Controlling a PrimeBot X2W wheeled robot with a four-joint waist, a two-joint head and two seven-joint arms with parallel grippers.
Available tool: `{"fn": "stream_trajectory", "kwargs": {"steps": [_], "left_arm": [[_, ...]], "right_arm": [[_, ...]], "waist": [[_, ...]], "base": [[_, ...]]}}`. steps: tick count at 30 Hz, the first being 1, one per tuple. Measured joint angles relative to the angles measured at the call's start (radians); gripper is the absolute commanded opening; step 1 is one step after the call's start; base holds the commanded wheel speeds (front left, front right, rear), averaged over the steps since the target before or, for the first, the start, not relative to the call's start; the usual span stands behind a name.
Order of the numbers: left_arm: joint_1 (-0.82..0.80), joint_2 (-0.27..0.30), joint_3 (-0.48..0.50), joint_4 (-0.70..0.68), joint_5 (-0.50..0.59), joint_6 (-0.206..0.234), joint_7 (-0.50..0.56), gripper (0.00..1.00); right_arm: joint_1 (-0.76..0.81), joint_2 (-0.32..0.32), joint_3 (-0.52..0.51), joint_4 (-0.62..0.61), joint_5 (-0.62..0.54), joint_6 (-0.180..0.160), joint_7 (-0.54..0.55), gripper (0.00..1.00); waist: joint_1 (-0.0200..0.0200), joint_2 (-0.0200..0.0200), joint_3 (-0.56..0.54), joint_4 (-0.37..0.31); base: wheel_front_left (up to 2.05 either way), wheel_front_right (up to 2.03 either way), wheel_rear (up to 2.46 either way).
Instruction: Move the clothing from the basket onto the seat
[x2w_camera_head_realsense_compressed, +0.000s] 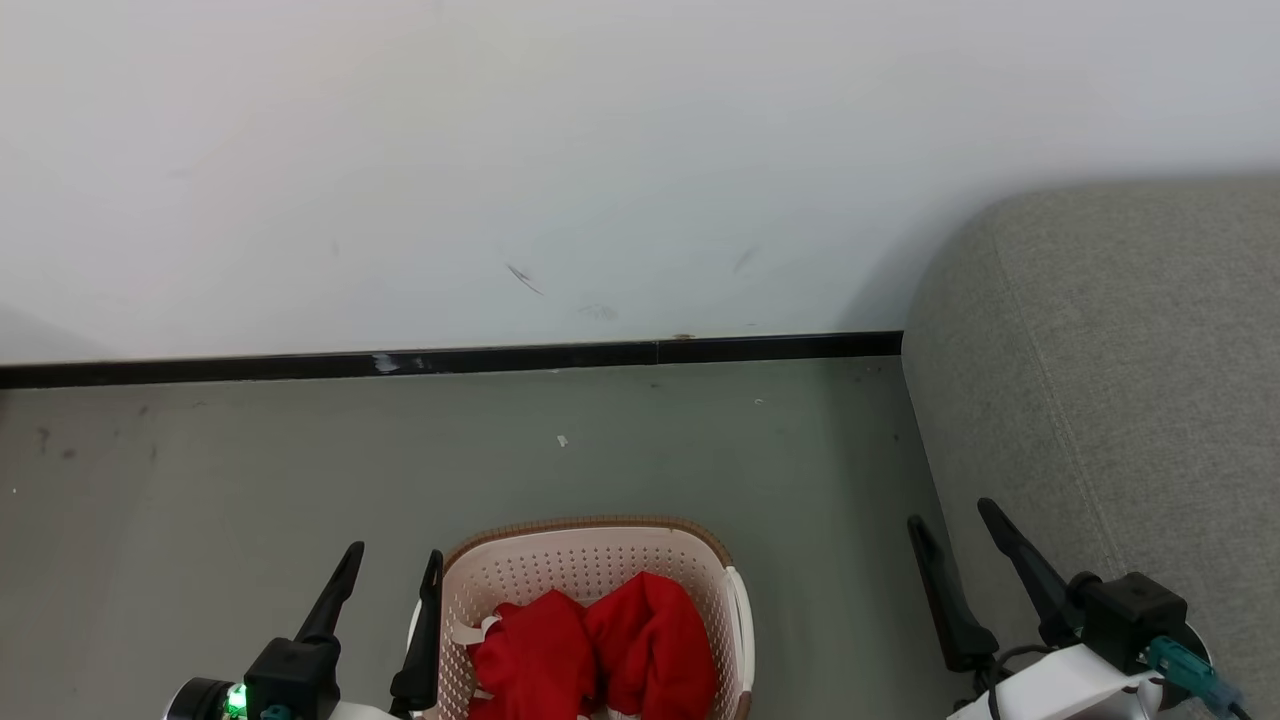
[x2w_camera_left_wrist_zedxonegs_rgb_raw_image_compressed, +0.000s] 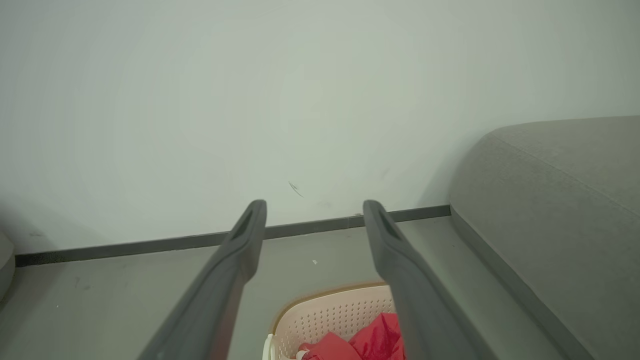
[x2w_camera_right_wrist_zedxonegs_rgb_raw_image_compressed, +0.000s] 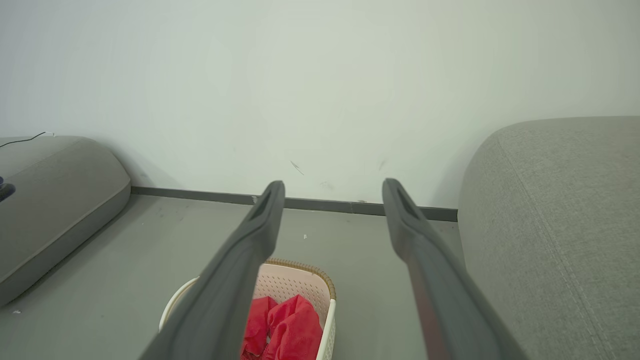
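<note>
Crumpled red clothing (x2w_camera_head_realsense_compressed: 600, 650) lies in the perforated, woven-rimmed basket (x2w_camera_head_realsense_compressed: 585, 562).

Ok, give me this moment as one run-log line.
clothing: red, in basket | seat: right of basket, no clothing on visible part | left hand: open, empty | right hand: open, empty

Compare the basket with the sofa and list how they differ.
The basket is cream perforated plastic with a brown rim; the sofa is grey fabric with seams. The basket is far smaller than the sofa. The basket holds the red clothing; the sofa's visible part bears none. Both stand on the grey floor.
</note>
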Motion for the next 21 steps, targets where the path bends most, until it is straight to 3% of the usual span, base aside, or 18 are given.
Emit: {"fn": "stream_trajectory", "kwargs": {"steps": [21], "left_arm": [[-0.112,0.008,-0.094,0.2,0.045,-0.053,0.02,1.0]], "right_arm": [[0.058,0.002,-0.1,-0.107,-0.011,0.0,0.0,1.0]], "waist": [[0.0,0.0,0.11,-0.014]], "base": [[0.0,0.0,0.0]]}}
